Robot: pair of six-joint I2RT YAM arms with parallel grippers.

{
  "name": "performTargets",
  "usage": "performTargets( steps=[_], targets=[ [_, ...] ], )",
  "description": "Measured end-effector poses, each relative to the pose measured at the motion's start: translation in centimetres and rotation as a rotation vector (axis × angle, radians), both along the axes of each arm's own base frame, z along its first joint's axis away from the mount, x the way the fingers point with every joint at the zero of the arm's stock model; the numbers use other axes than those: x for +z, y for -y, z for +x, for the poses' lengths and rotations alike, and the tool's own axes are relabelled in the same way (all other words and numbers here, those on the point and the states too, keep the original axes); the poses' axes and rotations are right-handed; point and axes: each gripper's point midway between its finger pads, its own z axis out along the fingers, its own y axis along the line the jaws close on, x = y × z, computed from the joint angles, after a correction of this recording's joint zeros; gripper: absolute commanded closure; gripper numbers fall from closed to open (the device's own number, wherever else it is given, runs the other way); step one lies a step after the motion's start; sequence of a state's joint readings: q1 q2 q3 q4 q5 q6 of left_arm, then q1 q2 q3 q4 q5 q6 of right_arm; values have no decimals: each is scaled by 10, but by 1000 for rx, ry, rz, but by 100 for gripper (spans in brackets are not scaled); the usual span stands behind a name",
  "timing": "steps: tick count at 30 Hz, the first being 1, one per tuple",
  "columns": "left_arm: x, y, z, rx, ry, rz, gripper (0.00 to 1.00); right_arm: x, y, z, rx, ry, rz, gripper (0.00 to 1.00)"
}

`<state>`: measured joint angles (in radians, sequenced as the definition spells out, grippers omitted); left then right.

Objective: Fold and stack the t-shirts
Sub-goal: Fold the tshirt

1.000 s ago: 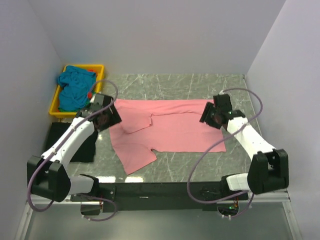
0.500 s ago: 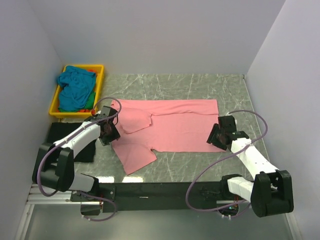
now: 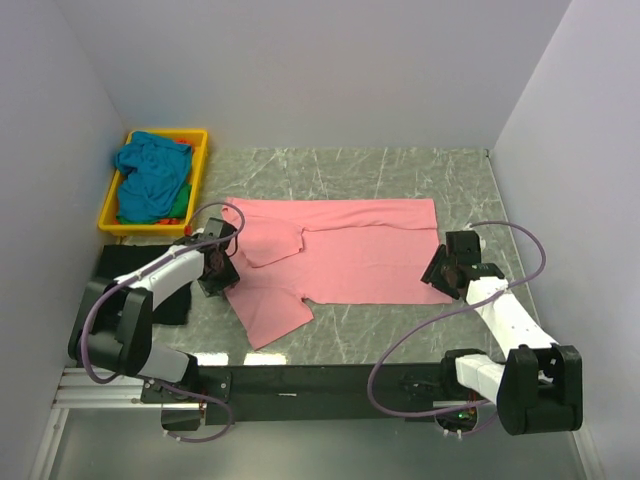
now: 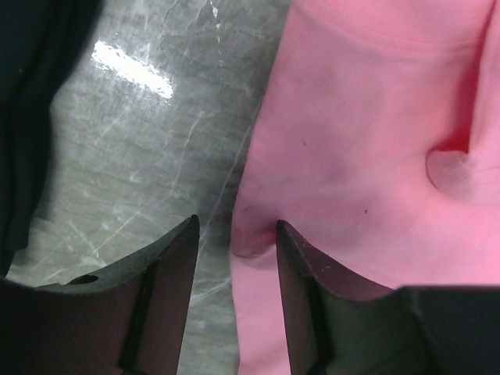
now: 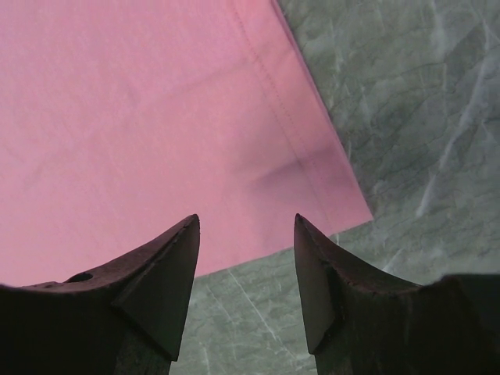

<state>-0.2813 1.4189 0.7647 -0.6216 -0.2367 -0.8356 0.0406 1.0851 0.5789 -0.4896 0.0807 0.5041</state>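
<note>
Salmon pink t-shirt spread flat on the table. Left gripper parted astride its side edge, right gripper parted over the hem corner (nothing pinched yet). Soft, light, limp; best pinched at those edges

The spread t-shirt is salmon pink, the table grey, white-veined.

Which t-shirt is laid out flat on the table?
The salmon pink t-shirt; the teal t-shirt sits bunched in the yellow tray, not spread out.
</note>
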Motion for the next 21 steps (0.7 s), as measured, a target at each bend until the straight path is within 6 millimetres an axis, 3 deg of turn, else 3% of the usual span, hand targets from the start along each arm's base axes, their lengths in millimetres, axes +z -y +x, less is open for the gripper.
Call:
performTargets(
  steps=[6, 13, 21],
  targets=[
    [-8, 1, 0, 9, -4, -5, 64, -3, 11, -4, -51, -3, -20, 42],
    [-8, 1, 1, 22, 7, -9, 99, -4, 30, -8, -157, -1, -8, 44],
    [-8, 2, 1, 22, 25, -19, 99, -8, 37, -14, -219, -30, -6, 44]
  ],
)
